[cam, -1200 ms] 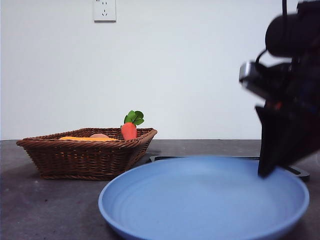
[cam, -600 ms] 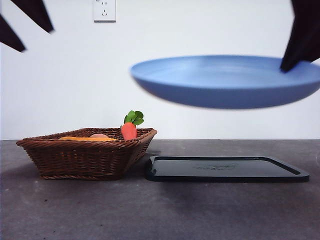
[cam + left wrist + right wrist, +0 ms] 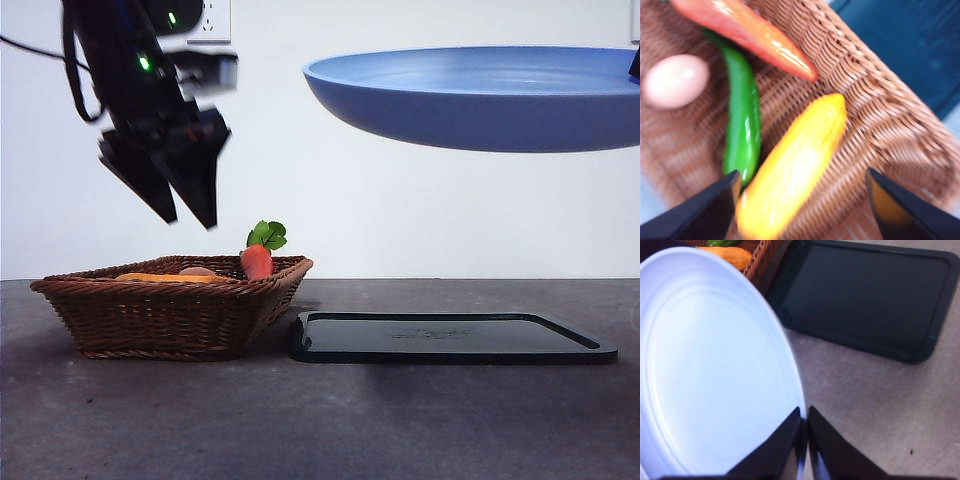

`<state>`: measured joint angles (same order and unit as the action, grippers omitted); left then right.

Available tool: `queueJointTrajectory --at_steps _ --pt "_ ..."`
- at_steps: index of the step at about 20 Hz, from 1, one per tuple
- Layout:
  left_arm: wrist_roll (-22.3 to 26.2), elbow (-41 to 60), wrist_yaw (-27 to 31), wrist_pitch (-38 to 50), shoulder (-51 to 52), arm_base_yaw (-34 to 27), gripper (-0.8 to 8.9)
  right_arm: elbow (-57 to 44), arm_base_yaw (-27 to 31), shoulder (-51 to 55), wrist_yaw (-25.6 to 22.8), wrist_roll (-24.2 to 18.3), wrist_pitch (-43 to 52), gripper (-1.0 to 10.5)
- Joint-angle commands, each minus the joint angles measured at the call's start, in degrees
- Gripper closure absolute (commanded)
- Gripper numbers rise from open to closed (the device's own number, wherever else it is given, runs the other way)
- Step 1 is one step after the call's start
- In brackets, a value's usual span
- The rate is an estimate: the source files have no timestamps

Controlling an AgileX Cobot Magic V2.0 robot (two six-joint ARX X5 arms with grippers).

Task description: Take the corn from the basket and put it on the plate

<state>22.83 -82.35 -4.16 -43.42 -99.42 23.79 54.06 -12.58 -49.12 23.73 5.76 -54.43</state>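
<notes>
Inside the one woven wicker basket (image 3: 880,125) lies one bumpy yellow corn (image 3: 795,165) beside one green pepper (image 3: 742,125), with the left tool (image 3: 800,200) spread wide above. The right tool (image 3: 804,440) pinches the smooth blue plate (image 3: 715,365) aloft over the worktop (image 3: 865,400).

left gripper (image 3: 800,200) spread wide, right gripper (image 3: 804,440) pinched.

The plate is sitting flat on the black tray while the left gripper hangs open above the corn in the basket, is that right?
Not quite. The plate is not on the black tray; the right gripper holds it by the rim, up in the air above the tray, as the front view shows. The rest stands: the left gripper hangs open above the corn in the basket.
</notes>
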Motion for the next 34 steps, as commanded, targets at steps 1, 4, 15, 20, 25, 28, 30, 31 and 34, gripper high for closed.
queueJointTrajectory --at_steps 1,4,15,20,25,28,30,31,34 --pt "2.7 -1.6 0.3 3.0 -3.1 0.7 4.11 1.2 0.0 -0.2 0.2 -0.5 -0.1 9.5" --pt "4.2 -1.6 1.7 6.3 -6.8 1.4 4.11 1.2 0.0 -0.2 0.2 -0.5 -0.1 9.5" --pt "4.3 -1.6 1.7 8.4 -12.7 2.6 4.11 1.2 0.0 -0.2 0.2 -0.6 0.9 9.5" --pt "3.3 -1.6 1.7 7.5 -12.7 3.0 4.79 1.2 0.0 -0.2 0.2 -0.6 1.0 9.5" --pt "2.5 -1.6 1.7 5.1 -12.7 3.0 5.56 1.2 0.0 -0.2 0.2 -0.6 0.8 9.5" --pt "1.5 -1.6 1.7 4.6 -12.7 3.0 6.39 1.2 0.0 -0.2 0.2 -0.6 0.8 9.5" --pt "1.0 -1.6 1.7 4.3 -12.6 3.0 6.48 1.2 0.0 -0.2 0.2 -0.5 0.8 9.5" --pt "0.5 -1.7 1.7 4.2 -12.6 2.9 6.48 1.2 0.0 -0.3 0.2 -0.4 0.8 9.5" --pt "-0.1 -5.6 1.7 1.2 -12.6 2.7 6.48 1.2 0.0 -1.6 0.2 -0.2 0.8 9.5"
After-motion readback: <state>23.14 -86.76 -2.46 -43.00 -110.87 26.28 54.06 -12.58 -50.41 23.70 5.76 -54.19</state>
